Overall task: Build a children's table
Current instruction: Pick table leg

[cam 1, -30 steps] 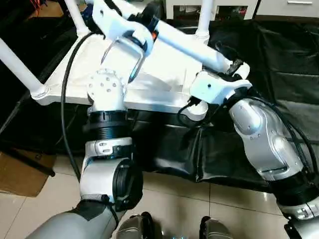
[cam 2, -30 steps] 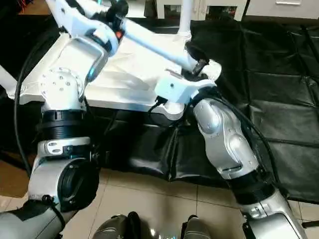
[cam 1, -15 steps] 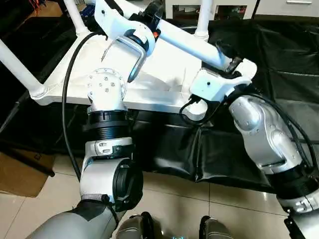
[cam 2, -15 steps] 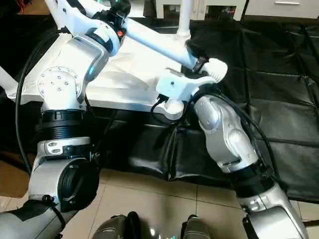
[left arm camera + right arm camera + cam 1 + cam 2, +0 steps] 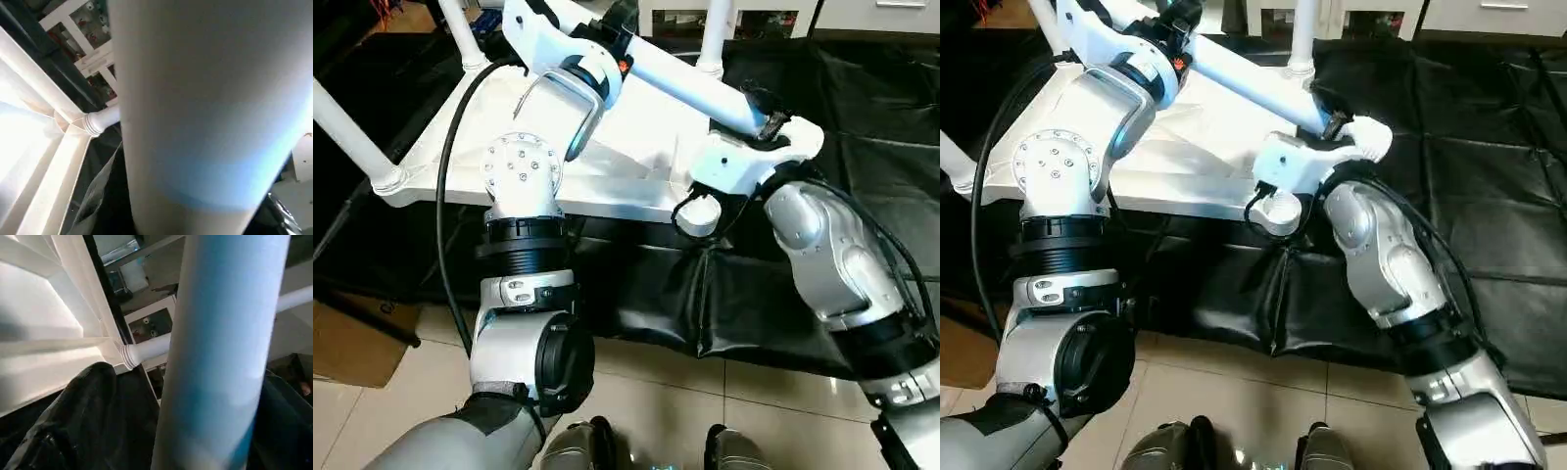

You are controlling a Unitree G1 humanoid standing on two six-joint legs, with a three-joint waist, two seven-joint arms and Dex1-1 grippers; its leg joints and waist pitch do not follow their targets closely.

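The children's table lies upside down on a black mat, its white ribbed underside (image 5: 636, 162) facing up. Legs stand in the near left (image 5: 347, 132), far left (image 5: 460, 29) and far right (image 5: 715, 34) corner sockets. A loose white leg (image 5: 685, 83) slants across the underside, from the far left down toward the near right socket (image 5: 700, 211). My left gripper (image 5: 615, 44) is shut on its upper part. My right gripper (image 5: 762, 110) is open around its lower end, just above and beyond that socket. In both wrist views the leg (image 5: 220, 357) runs close in front.
The black mat (image 5: 862, 117) spreads under the table and far to the right. A cardboard box (image 5: 347, 343) sits on the tiled floor at the near left. White furniture (image 5: 754, 15) stands behind the table. A black cable (image 5: 440, 225) hangs along my left arm.
My right hand has shifted slightly right and away along the leg's lower end, uncovering more of the near right socket. The left arm and the leg have barely moved.
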